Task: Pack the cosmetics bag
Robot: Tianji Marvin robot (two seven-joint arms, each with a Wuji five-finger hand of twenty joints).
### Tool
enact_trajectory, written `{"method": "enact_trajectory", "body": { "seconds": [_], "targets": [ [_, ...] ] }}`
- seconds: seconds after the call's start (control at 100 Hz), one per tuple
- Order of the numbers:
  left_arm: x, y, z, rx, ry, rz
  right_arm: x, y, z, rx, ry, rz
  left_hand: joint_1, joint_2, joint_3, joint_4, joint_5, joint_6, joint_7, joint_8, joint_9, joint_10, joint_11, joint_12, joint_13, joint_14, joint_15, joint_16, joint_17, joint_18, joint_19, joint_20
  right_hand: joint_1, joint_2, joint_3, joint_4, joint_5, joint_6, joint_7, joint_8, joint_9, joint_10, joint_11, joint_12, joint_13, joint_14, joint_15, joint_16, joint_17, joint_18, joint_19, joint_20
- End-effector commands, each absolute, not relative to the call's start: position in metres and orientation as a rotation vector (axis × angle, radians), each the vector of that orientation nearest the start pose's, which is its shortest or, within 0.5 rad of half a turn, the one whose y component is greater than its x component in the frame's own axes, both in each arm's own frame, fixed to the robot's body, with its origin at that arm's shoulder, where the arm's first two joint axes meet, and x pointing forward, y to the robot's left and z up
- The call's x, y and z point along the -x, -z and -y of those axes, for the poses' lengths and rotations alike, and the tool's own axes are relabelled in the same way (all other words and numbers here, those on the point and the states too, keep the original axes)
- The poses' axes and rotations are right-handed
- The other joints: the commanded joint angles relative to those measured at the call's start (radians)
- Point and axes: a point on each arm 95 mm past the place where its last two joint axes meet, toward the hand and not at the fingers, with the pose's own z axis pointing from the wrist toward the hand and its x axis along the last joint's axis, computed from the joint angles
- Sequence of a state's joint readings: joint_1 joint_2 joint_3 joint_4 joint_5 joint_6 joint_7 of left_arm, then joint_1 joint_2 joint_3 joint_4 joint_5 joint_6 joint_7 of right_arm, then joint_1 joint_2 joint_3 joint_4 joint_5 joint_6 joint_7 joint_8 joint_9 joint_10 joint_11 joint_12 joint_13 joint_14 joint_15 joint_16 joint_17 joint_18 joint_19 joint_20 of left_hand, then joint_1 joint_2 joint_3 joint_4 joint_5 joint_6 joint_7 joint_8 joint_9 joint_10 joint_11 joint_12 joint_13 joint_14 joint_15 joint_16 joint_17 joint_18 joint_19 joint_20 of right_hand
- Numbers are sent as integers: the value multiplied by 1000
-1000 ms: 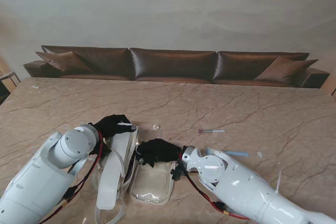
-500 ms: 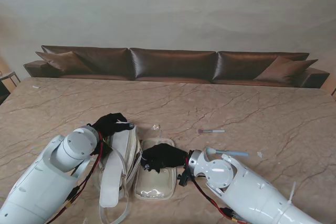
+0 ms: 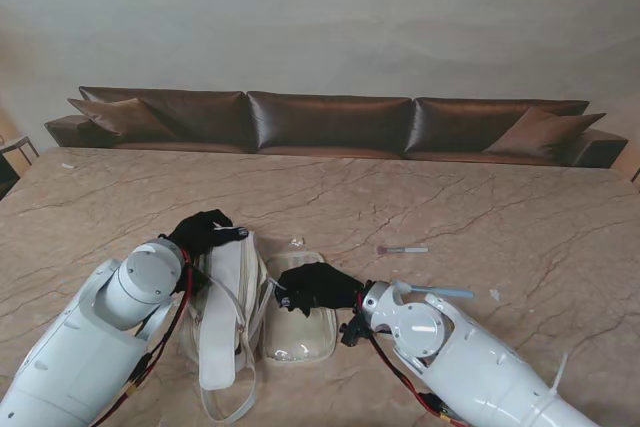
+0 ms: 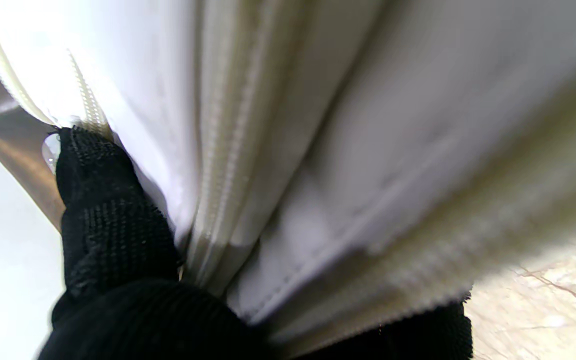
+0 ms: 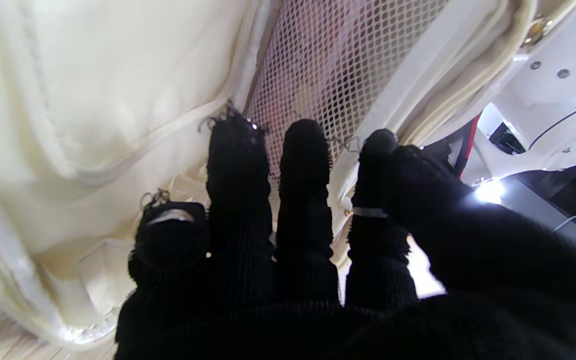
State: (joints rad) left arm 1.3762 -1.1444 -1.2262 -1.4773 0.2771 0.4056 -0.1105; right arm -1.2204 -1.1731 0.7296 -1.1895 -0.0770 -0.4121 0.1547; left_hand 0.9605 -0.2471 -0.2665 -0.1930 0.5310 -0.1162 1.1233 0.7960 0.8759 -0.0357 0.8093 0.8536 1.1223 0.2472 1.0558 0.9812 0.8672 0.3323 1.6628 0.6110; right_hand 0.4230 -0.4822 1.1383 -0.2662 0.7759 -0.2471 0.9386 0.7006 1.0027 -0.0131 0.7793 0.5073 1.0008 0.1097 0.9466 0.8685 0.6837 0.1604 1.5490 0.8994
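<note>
The cream cosmetics bag (image 3: 228,297) lies opened on the marble table, its white strap trailing toward me. Its right flap (image 3: 300,332), with a clear pocket, lies flat beside the main body. My black-gloved left hand (image 3: 203,230) is closed on the bag's far end; the left wrist view shows a finger (image 4: 108,200) pinching white fabric by the zipper (image 4: 218,150). My right hand (image 3: 315,287) is on the flap near the hinge. In the right wrist view its fingers (image 5: 303,165) lie on the mesh lining (image 5: 338,60), thumb closed against the rim.
A thin pink-tipped stick (image 3: 402,249) lies right of the bag, farther from me. A blue-handled tool (image 3: 435,291) lies by my right forearm. A small clear item (image 3: 295,242) sits just beyond the bag. A brown sofa (image 3: 330,122) lines the far edge.
The bag has slid away from me and its clear-pocket flap has moved with it. My right hand moved slightly right and farther with the flap; my left hand drew back a little to the left.
</note>
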Motion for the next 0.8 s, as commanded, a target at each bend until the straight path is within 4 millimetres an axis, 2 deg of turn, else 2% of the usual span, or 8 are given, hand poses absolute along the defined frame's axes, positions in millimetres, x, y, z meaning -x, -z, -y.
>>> {"method": "enact_trajectory", "body": {
  "seconds": [0.0, 0.23, 0.79],
  "targets": [
    [-461, 319, -37, 2143, 1436, -942, -400, 393, -122, 1554, 1879, 1529, 184, 155, 175, 75, 15, 58, 170, 82, 111, -149, 153, 17, 54, -24, 38, -3, 30, 22, 80, -14, 2, -25, 25, 19, 81, -97, 60, -10, 22, -10, 17, 11, 11, 14, 15, 11, 2, -18, 43, 10],
    [-462, 323, -34, 2148, 1412, -935, -386, 395, -129, 1440, 1813, 1592, 182, 156, 177, 76, 11, 58, 173, 88, 111, -151, 167, 19, 54, -33, 44, -3, 32, 15, 85, -23, 4, -20, 17, 21, 76, -96, 54, -16, 19, -9, 13, 10, 9, 14, 14, 10, -3, -20, 40, 9],
    [-463, 327, -27, 2138, 1402, -920, -357, 388, -152, 1250, 1830, 1605, 180, 152, 177, 76, 15, 56, 171, 89, 118, -151, 167, 17, 63, -39, 48, -10, 47, 11, 92, -41, 13, -11, 3, 21, 69, -93, 48, -37, 16, -9, 6, 8, 6, 14, 11, 11, -5, -22, 37, 9]
  ]
}}
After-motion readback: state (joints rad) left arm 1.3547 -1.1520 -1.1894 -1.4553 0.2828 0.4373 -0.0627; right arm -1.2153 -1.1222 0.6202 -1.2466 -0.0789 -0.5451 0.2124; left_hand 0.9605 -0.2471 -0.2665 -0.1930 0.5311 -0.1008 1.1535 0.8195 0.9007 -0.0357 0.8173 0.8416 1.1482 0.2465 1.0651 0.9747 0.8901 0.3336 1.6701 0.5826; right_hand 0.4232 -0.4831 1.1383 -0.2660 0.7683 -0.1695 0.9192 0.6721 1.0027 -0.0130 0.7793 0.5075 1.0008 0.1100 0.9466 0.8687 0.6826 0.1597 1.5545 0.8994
